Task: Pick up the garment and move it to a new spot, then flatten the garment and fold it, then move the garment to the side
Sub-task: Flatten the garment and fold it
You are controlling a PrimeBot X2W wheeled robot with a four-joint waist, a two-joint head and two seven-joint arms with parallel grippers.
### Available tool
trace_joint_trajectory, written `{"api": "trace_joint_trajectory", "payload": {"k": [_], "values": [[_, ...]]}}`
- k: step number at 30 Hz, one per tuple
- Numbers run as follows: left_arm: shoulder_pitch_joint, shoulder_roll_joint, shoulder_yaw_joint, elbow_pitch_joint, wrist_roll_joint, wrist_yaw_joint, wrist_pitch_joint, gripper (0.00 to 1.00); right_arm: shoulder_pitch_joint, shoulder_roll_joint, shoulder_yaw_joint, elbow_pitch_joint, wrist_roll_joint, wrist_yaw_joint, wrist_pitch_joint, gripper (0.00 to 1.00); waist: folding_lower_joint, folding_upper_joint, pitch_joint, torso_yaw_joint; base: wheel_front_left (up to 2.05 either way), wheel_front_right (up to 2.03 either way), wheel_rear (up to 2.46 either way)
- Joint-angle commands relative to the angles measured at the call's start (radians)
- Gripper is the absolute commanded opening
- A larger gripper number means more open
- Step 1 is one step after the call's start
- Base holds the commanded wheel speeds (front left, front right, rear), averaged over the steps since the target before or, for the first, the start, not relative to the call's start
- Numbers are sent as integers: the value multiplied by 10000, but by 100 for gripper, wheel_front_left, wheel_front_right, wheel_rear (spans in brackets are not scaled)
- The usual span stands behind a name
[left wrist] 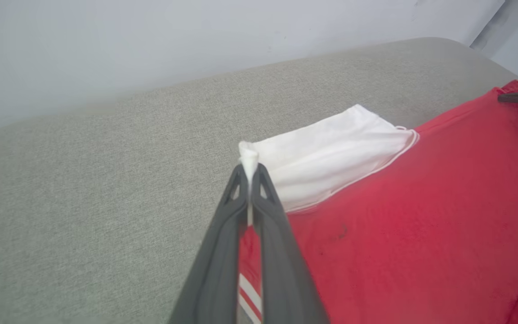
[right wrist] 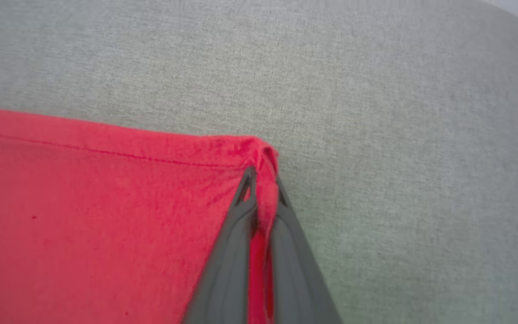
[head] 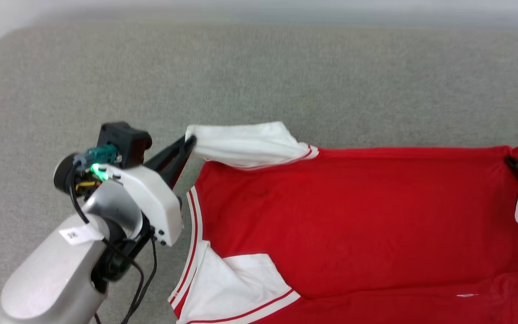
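The garment (head: pixel 353 216) is a red jersey T-shirt with white sleeves, spread across the grey cushion with its plain red side up. My left gripper (head: pixel 190 143) is shut on the tip of the far white sleeve (left wrist: pixel 326 157), pinched between the dark fingers (left wrist: pixel 263 211). At the right edge of the head view my right gripper (head: pixel 511 161) is shut on the far red hem corner (right wrist: pixel 263 157), cloth bunched between its fingers (right wrist: pixel 241 225). The near white sleeve (head: pixel 236 288) lies folded by the striped collar (head: pixel 194 234). The lettering is hidden.
A grey fabric cushion (head: pixel 259 76) stretches under and beyond the shirt, with bare room behind and to the left. A pale wall (left wrist: pixel 196 45) rises behind its far edge. My left forearm (head: pixel 61 270) and its cables cross the lower left.
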Motion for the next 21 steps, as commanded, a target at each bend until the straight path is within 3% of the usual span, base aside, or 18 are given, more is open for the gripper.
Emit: {"api": "trace_joint_trajectory", "payload": {"k": [1,11,21], "values": [[210,52,29,9,-15,85,-101,0,256,67,-147,45,104,-19,-148,0,-1,-1,-386,-85,0,0,0],[1883,316,40,-515,-321,602,-505,0,1995,606,-1048,-444,886,-18,-941,0,-1,-1,-1359,-54,0,0,0],[3482,480,-89,-995,-626,1059,-763,0,3891,680,-1524,-1461,1553,-19,-736,0,-1,-1,-1819,26,0,0,0]]}}
